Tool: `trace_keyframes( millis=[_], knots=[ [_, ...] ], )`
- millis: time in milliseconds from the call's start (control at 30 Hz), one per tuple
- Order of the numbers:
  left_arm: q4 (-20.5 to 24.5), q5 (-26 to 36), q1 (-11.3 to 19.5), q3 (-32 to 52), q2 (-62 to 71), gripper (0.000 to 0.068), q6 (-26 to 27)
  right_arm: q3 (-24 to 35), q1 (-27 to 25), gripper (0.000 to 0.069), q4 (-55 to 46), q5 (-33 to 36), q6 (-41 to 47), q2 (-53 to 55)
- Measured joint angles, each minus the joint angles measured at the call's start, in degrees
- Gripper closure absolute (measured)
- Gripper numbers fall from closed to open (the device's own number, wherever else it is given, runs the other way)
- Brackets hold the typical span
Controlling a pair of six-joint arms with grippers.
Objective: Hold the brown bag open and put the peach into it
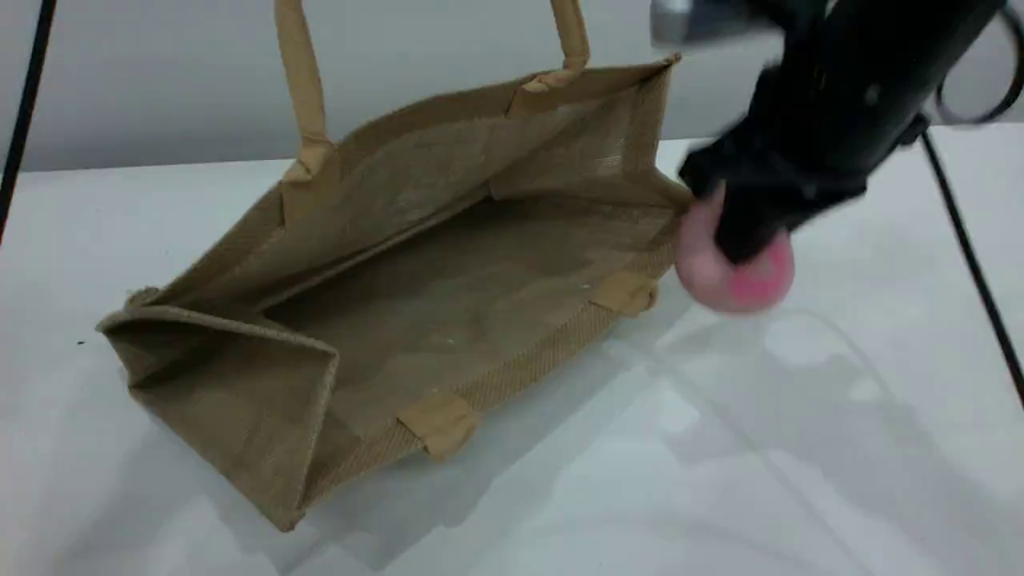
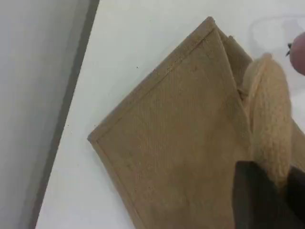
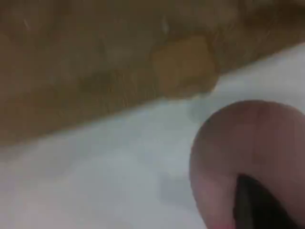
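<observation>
While the right gripper (image 1: 740, 240) clamps the peach (image 1: 732, 276) and holds it clear of the table (image 1: 800, 448), just beside the bag's (image 1: 416, 304) right edge, the left gripper (image 2: 267, 200) is closed on a beige handle (image 2: 269, 124), lifting the upper side. That bag lies on its side, mouth gaping wide toward the camera. Its other handle's tabs (image 1: 440, 422) rest on the table.

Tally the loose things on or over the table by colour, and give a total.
Brown: 1, the brown bag
Pink: 1, the peach
Total: 2
</observation>
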Motion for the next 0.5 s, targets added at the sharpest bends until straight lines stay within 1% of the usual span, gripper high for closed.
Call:
trace_keyframes(
  millis=[67, 200, 400, 500],
  knots=[
    [0.07, 0.00, 0.00, 0.00, 0.00, 0.0589, 0.00, 1.27, 0.51, 0.0666, 0.59, -1.59, 1.01, -2.60],
    [0.07, 0.00, -0.12, 0.00, -0.05, 0.0589, 0.00, 6.13, 3.32, 0.0666, 1.16, -8.85, 1.08, -7.20],
    [0.23, 0.00, -2.26, 0.00, -0.05, 0.0589, 0.11, 13.93, 9.83, 0.0666, 2.32, -22.68, 0.96, -7.90],
    [0.27, 0.00, -3.46, 0.00, -0.05, 0.0589, 0.10, 15.30, 13.25, 0.0666, 2.76, -30.07, 0.96, -7.18]
  ],
)
